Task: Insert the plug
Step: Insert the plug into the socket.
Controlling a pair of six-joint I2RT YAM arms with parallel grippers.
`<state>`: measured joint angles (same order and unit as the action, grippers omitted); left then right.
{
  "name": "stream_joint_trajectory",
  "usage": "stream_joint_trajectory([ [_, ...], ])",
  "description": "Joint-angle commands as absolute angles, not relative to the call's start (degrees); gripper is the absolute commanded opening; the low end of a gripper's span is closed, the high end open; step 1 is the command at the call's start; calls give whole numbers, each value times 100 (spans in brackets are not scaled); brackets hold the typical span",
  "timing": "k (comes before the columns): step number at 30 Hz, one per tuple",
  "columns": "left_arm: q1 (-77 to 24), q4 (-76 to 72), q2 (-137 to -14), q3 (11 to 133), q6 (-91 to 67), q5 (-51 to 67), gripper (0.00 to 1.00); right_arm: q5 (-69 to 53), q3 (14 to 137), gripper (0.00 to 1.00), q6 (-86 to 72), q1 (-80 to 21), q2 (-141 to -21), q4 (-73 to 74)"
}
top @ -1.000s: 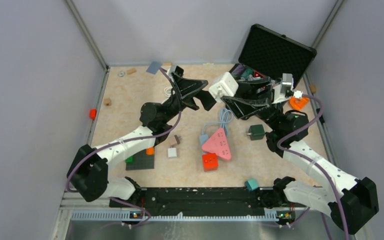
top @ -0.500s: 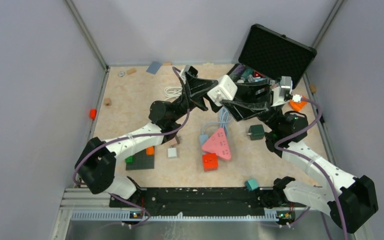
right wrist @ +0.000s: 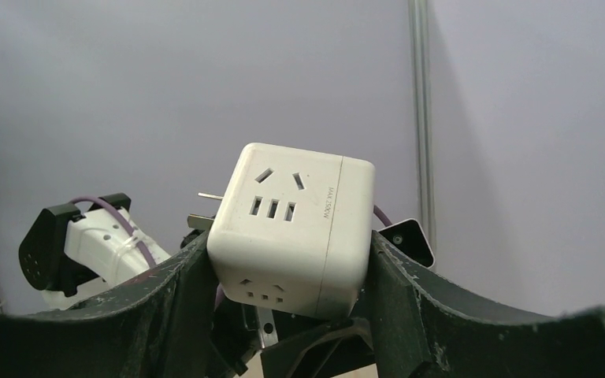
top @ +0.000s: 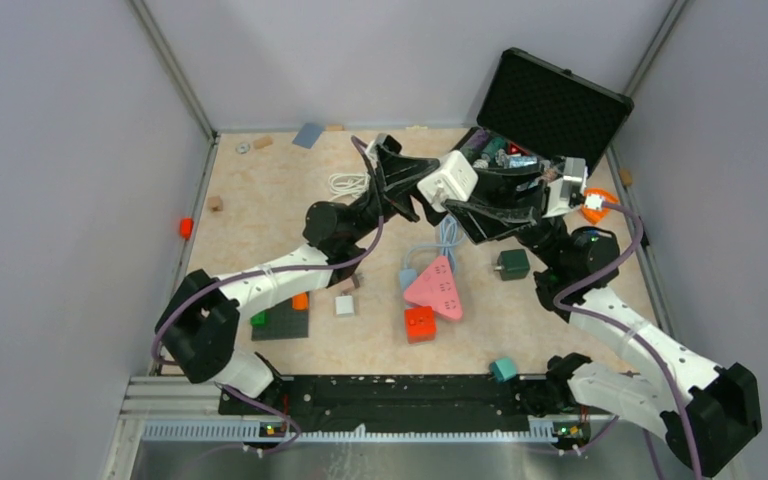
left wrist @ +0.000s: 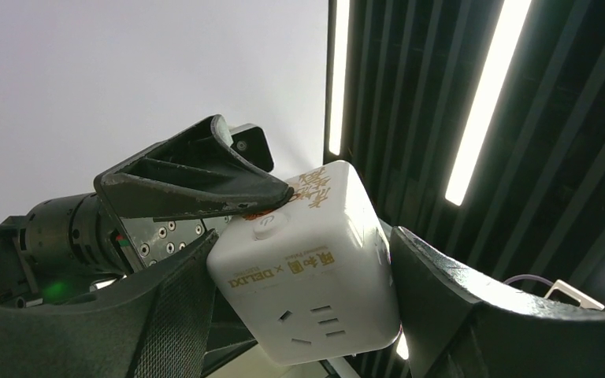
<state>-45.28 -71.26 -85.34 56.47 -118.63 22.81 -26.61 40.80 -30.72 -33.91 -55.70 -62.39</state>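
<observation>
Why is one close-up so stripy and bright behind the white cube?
Left wrist view: camera tilted upward; bright ceiling light strips glare behind the white socket cube. Right wrist view: plain wall, even light, cube sharp. Top view: soft shadows.

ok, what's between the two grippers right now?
The white plastic cube socket adapter: clamped by the right gripper, with the left gripper flanking it on both sides. Clearest in the right wrist view.

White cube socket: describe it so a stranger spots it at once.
Find the open black case at far right. Just left of it, the right gripper holds a white cube socket. Unlike the pink strip below, it is off the table.
</observation>
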Motion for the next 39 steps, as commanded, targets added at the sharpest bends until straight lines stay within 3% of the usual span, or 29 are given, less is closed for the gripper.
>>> stream_joint_trajectory([
  [1,-4584,-8166,-8593,5531,-11974,1976,0,-2020,3850,60,-2593,-3437,-5357,-5265],
  [6,-4538,-8744,-8796,4889,-12177,1436,0,-1417,3550,79,-2301,-3432,-5072,-4501],
  [12,-4351,-8863,-8972,4499,-12057,1249,0,-667,3281,91,-2173,-3428,-4767,-3529],
  [24,-3474,-7370,-8669,4177,-10906,2070,0,-290,3143,95,-2050,-3428,-4181,-2059],
  [28,-3183,-5865,-8218,4309,-9884,2574,0,-249,3184,95,-1935,-3428,-4052,-1710],
  [31,-3003,-3662,-7682,4681,-8463,2793,0,-288,3438,96,-1601,-3428,-4036,-1170],
  [35,-2997,-274,-7101,5906,-5801,2450,0,-268,3908,97,-1424,-3428,-4066,-355],
  [39,-2994,1149,-6582,6261,-3961,1900,0,-500,4661,97,-1342,-3428,-4448,635],
])
